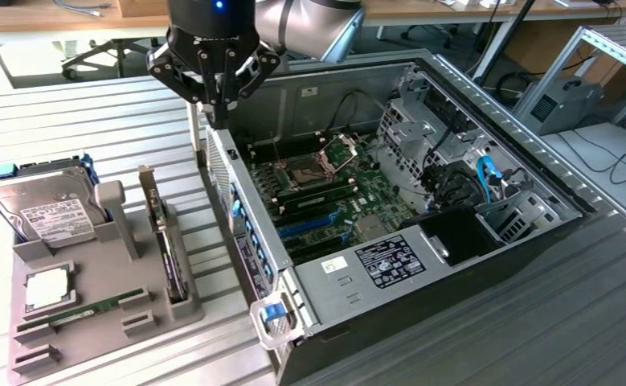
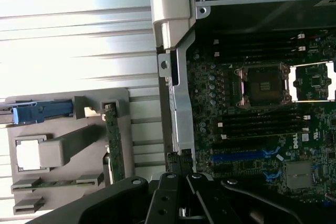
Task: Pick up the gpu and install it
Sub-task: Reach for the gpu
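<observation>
At the near end of a grey rack [image 1: 109,277], a memory stick [image 1: 77,314] stands on edge beside a processor chip [image 1: 48,289] in its own recess. Just behind them the gpu [image 1: 169,257] stands on edge in a narrow slot along the side of the rack that faces the computer, its metal bracket at the far end. A hard drive [image 1: 47,211] is propped upright on the rack's far side, toward the exterior view's left.

Beside the rack, the open computer case [image 1: 452,322] lies on a slatted metal table [image 1: 87,112]. Its motherboard [image 1: 324,193] is exposed, and the blue slots [image 1: 307,225] are empty.

Farther back, the gripper [image 1: 218,121] hangs over the case's left edge, between rack and motherboard. It is clenched and carries nothing, and it is well apart from the card.

The work appears to be at its opening stage: the card is not yet picked up and nothing has been installed. A grasp would seem to call for the fingers to part and line up with the card's thin upper edge. It would also need a straight lift, since the slot leaves little room to tilt.
</observation>
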